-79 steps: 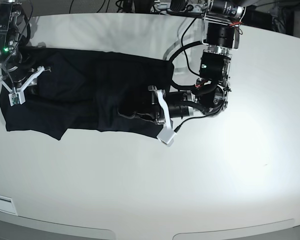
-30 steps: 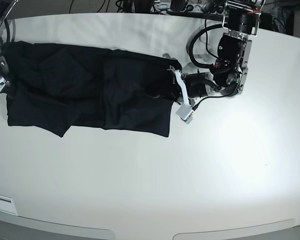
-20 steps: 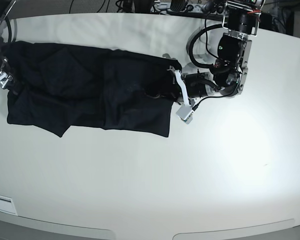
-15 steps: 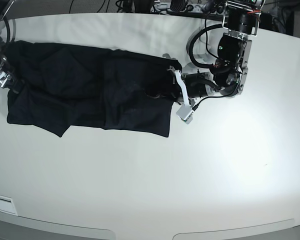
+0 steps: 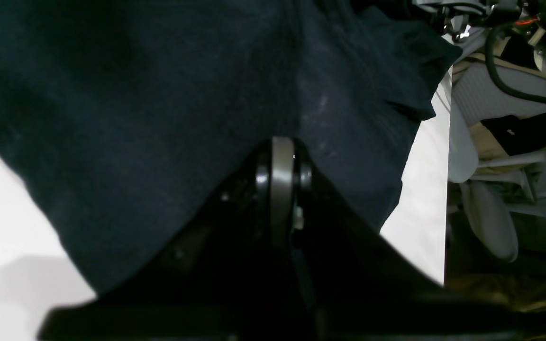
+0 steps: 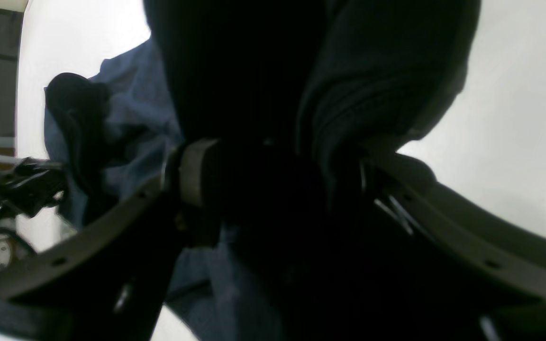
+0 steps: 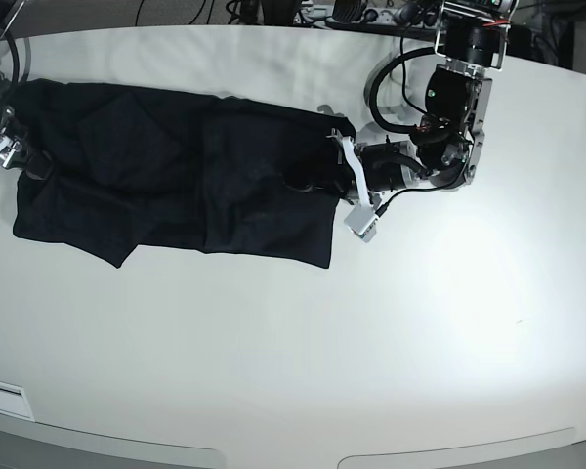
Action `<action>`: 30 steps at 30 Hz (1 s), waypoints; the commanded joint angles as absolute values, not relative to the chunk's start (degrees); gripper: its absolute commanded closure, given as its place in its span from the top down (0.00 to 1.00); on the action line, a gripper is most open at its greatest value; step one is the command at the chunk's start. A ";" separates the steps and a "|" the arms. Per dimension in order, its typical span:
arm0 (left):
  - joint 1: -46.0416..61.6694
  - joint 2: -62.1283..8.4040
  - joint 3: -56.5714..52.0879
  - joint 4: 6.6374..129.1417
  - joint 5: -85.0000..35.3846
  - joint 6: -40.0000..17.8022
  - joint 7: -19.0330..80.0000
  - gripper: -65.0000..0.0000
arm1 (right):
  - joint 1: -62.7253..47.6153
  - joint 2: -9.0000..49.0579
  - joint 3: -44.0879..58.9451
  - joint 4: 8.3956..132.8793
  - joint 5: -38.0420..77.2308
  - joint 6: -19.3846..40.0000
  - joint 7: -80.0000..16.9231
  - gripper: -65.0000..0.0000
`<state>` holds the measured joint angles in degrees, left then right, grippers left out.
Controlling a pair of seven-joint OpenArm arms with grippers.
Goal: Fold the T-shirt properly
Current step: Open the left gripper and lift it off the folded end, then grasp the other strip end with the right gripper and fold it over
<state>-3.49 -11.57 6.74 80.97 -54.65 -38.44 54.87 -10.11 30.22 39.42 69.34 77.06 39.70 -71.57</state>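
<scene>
The black T-shirt [image 7: 176, 176] lies as a long flat band across the back left of the white table [image 7: 371, 342]. My left gripper [image 7: 350, 186] is at the shirt's right edge, shut above it. In the left wrist view the cloth [image 5: 159, 94] fills much of the frame and lies smooth beneath the gripper [image 5: 275, 156]. My right gripper [image 7: 2, 151] is at the shirt's left edge, partly cut off by the frame. In the right wrist view a bunch of cloth [image 6: 386, 71] sits between its fingers [image 6: 192, 175]. The pale label is hidden.
Cables and equipment [image 7: 352, 12] line the table's back edge. A white label [image 7: 0, 396] sits at the front left. In the left wrist view the table's edge [image 5: 443, 189] is close behind the shirt, with gear beyond it.
Since 2.6 s ago the left gripper has drawn back to the right and down, and the right gripper has moved left. Over the last second the shirt's left end has shifted only slightly.
</scene>
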 commanded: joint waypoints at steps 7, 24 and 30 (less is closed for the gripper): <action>-3.70 -11.75 6.68 81.25 -54.96 -37.74 55.42 0.00 | -9.28 30.74 38.83 69.97 76.25 40.00 -68.40 0.22; -10.33 -11.75 0.78 81.28 -78.81 -40.00 60.66 0.00 | -6.79 44.18 38.83 71.66 75.53 40.00 -69.93 0.00; -9.34 -11.75 0.36 81.25 -66.83 -40.00 59.68 0.00 | -7.11 45.10 38.83 85.95 69.78 36.25 -70.17 0.00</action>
